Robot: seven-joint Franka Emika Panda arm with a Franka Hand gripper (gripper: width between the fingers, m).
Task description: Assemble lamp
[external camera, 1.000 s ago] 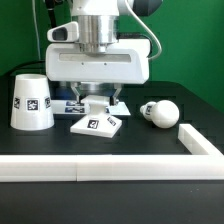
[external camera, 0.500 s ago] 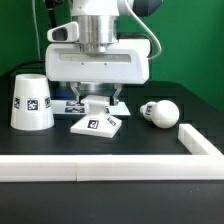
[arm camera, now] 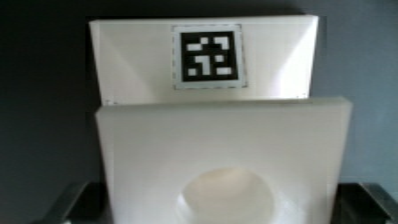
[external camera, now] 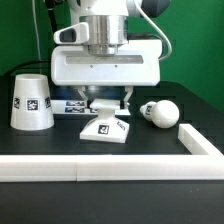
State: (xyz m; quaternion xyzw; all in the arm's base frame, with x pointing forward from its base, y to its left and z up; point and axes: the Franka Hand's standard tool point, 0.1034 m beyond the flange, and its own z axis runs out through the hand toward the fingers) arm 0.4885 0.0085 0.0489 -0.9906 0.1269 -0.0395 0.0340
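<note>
Black table (external camera: 50,142), green backdrop. Gripper (external camera: 106,108) fingers clamped on the base (external camera: 104,130) mid-table. Shade (external camera: 32,100) at its 9 o'clock, bulb (external camera: 160,112) at 3 o'clock, both apart.

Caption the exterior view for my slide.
Claw grips the lamp base; shade stands at the exterior view's left, bulb lies at its right.

Arm upright, wrist pointing straight down. Gripper (external camera: 108,104) held low, jaws clamped on either side of base (external camera: 104,131).
</note>
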